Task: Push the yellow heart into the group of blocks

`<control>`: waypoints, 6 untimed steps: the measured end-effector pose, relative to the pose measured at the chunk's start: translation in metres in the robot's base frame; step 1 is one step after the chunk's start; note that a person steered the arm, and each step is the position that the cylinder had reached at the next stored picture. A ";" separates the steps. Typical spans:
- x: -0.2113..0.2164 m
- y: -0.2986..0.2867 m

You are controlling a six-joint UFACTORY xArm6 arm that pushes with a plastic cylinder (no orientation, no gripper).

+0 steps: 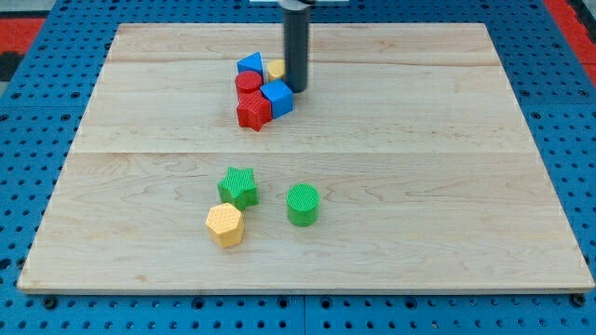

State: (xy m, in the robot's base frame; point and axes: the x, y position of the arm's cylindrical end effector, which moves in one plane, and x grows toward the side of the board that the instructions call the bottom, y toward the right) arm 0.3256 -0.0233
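The yellow heart [277, 69] shows only as a small yellow piece at the top of the board, mostly hidden behind my rod. My tip [296, 89] rests on the board just right of it. The heart sits against a cluster: a blue block [249, 64], a red cylinder [248, 82], a red star-like block [253, 111] and a blue cube [277, 98]. My tip touches or nearly touches the blue cube's upper right side.
A green star [238, 186], a green cylinder [302, 204] and a yellow hexagon [224, 224] lie in the lower middle of the wooden board [447, 186]. A blue pegboard surrounds the board.
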 end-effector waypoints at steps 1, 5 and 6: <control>-0.018 0.027; -0.032 -0.007; -0.035 -0.004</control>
